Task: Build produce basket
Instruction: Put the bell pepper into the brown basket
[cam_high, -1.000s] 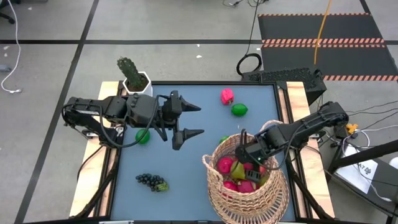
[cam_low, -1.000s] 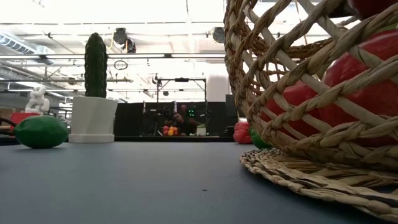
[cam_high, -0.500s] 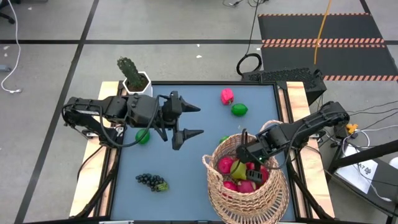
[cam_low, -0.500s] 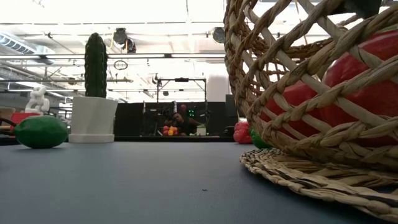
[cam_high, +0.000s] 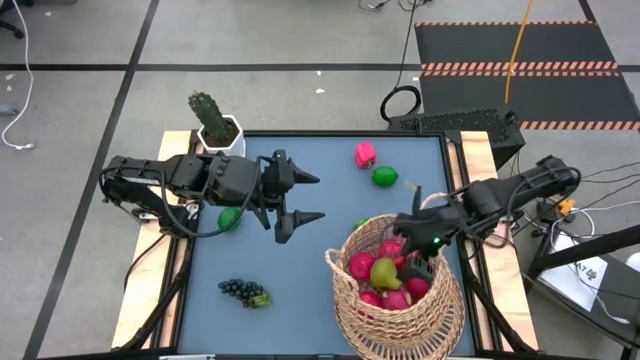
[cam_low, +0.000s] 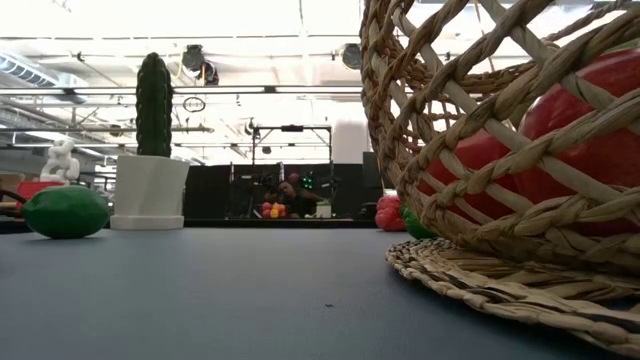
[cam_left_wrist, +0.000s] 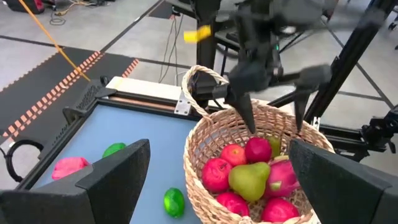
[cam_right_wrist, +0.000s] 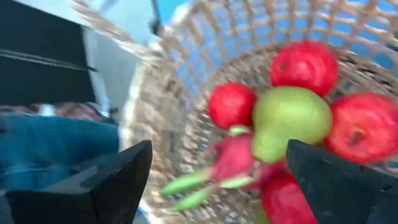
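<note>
The woven basket (cam_high: 395, 300) stands at the table's near right and holds red apples (cam_right_wrist: 300, 65), a yellow-green pear (cam_right_wrist: 289, 121) and a pink dragon fruit (cam_right_wrist: 233, 158). My right gripper (cam_high: 408, 228) hangs open above the basket's far rim, nothing between its fingers (cam_left_wrist: 249, 118). My left gripper (cam_high: 312, 198) stands open above the table's middle, pointing toward the basket. On the table lie a pink bell pepper, a lime (cam_high: 385, 177) beside it, a lime (cam_high: 229, 218) under the left arm, a lime (cam_high: 360, 224) by the basket and a grape bunch (cam_high: 243, 291).
A potted cactus in a white pot (cam_high: 215, 125) stands at the far left corner. The basket's loop handle (cam_left_wrist: 199, 87) rises on its far side, close to my right gripper. Bare blue table (cam_high: 300, 260) lies between the grapes and the basket.
My right gripper has risen out of the basket, almost straight up, and turned somewhat. The pear it stood over now lies uncovered among the apples.
</note>
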